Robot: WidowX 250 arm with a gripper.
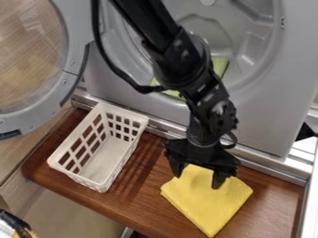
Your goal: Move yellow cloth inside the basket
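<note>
Evidently the gripper (197, 178) hangs wide-jawed at the yellow cloth (211, 203), lower right, to pinch it, though contact is unclear.

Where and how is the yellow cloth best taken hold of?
Probably from straight above, pinching up its end nearest the grey machine: the yellow cloth lies folded flat, without upright sides, and the open end effector is over that end.
</note>
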